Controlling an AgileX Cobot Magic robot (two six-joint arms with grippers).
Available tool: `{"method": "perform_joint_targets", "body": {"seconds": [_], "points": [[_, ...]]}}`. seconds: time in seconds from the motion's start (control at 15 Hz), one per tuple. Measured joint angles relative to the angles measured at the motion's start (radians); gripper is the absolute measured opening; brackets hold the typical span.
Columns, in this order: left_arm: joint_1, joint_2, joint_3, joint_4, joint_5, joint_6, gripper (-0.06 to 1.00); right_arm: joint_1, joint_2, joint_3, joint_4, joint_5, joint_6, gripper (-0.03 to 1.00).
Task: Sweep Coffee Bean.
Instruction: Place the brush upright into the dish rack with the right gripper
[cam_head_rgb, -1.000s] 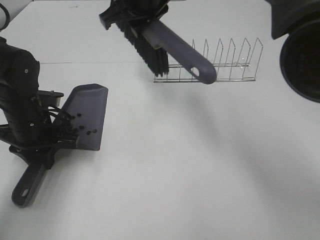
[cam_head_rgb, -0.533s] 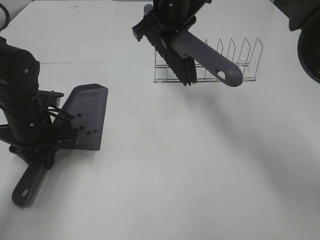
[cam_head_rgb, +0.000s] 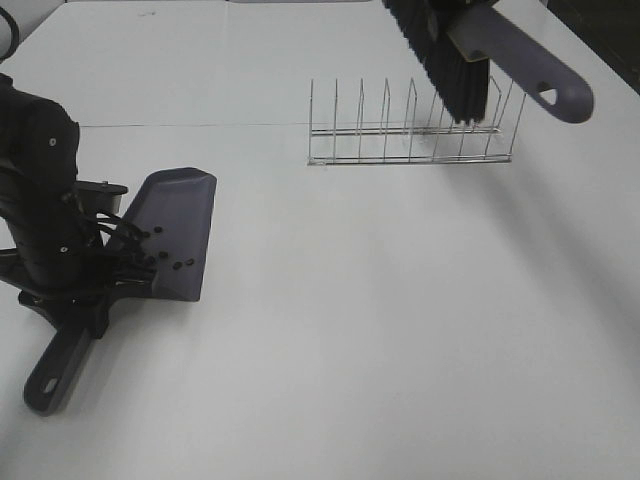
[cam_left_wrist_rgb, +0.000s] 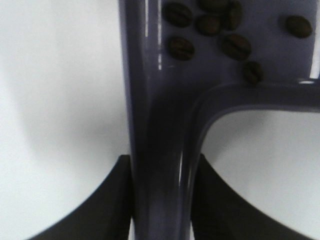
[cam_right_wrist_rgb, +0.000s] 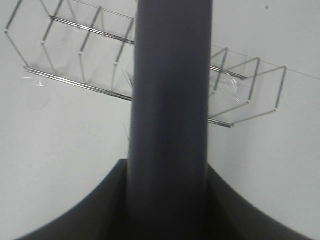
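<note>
The grey-purple dustpan (cam_head_rgb: 178, 228) lies on the white table at the left. Several coffee beans (cam_head_rgb: 160, 258) rest inside it, near its back wall. They show close up in the left wrist view (cam_left_wrist_rgb: 220, 30). My left gripper (cam_head_rgb: 88, 288) is shut on the dustpan's handle (cam_left_wrist_rgb: 160, 150). My right gripper (cam_right_wrist_rgb: 167, 200) is shut on the handle of the brush (cam_right_wrist_rgb: 170, 90). The brush (cam_head_rgb: 520, 70) hangs in the air over the right end of the wire rack, with its black bristles (cam_head_rgb: 450, 65) pointing down. The right gripper itself is cut off by the top edge of the high view.
A wire dish rack (cam_head_rgb: 410, 135) stands at the back of the table, right of centre, and also shows in the right wrist view (cam_right_wrist_rgb: 75, 55). A thin seam line (cam_head_rgb: 200, 125) crosses the table at the back left.
My right gripper has carried the brush to the right, from the rack's left end to above its right end. The left arm, dustpan and beans have not moved.
</note>
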Motion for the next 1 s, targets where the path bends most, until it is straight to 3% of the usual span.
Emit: {"method": "perform_joint_targets", "body": {"seconds": [0.27,0.53,0.73,1.0], "points": [[0.0,0.0,0.0,0.0,0.0,0.0,0.27,-0.11,-0.12,0.253,0.031,-0.002,0.001,0.35],[0.0,0.0,0.0,0.0,0.0,0.0,0.27,-0.139,-0.137,0.413,0.049,0.0,0.002,0.35],[0.0,0.0,0.0,0.0,0.0,0.0,0.27,-0.139,-0.118,0.469,0.052,-0.012,0.015,0.35],[0.0,0.0,0.0,0.0,0.0,0.0,0.27,-0.139,-0.087,0.47,0.031,-0.107,0.028,0.35]]}}
